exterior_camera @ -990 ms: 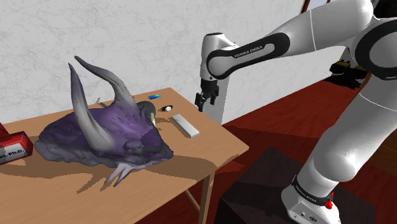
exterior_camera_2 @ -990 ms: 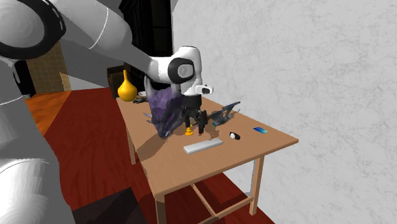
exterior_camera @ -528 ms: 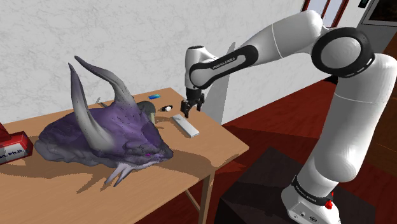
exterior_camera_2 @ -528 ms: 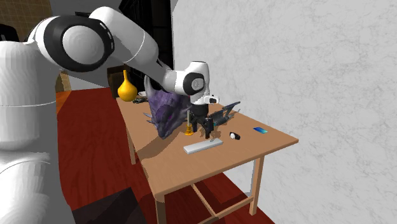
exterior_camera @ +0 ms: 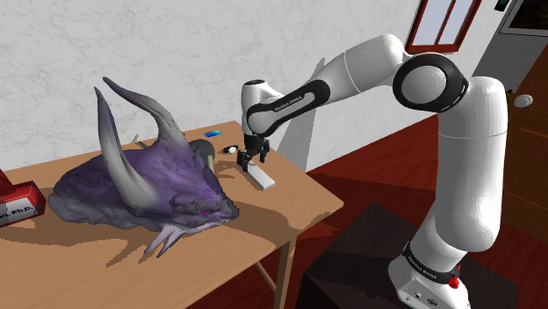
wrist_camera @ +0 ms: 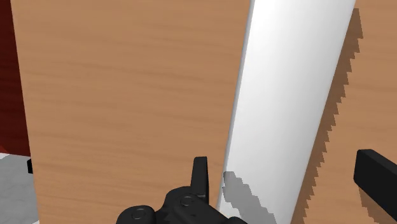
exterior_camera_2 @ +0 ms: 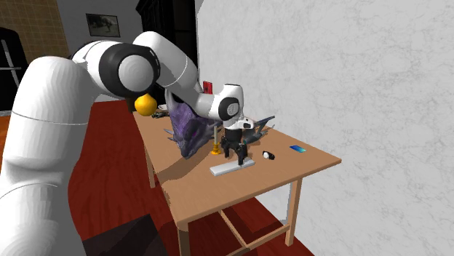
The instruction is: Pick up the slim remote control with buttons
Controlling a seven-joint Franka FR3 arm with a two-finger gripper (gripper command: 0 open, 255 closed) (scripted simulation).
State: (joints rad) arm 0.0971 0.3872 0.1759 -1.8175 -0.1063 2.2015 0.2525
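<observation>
White slim remote (exterior_camera: 262,177) flat on wooden table (exterior_camera: 299,206), centre of shoulder frame, right of purple horned creature head (exterior_camera: 149,180). Gripper (exterior_camera: 248,159) low over remote's upper-left end, jaws apart, straddling it.

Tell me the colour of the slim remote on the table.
The remote is plain white all over; the wrist view shows it best.

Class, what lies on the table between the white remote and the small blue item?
A small black-and-white object lies between the remote and the blue item, clearest in the second exterior view.
</observation>
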